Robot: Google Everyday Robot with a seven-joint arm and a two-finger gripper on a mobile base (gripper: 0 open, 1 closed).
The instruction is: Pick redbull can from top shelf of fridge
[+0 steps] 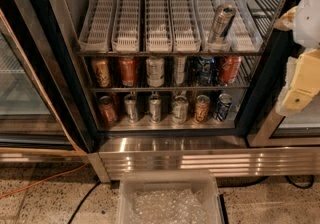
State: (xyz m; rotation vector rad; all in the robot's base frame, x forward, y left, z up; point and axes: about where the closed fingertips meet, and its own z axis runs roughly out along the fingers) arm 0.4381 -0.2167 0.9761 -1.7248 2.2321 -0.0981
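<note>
Closest in, a clear plastic bin (169, 199) sits on the floor before the fridge (175, 160). Up on the top shelf (127, 15), the redbull can (220, 24) stands at the front lip of the second lane from the right, tilted slightly. The gripper (301, 75) hangs at the right edge beside the door frame, well apart from the can. It is open. The can is plainly not grasped yet, so the reach, grip and lift are all left to do.
</note>
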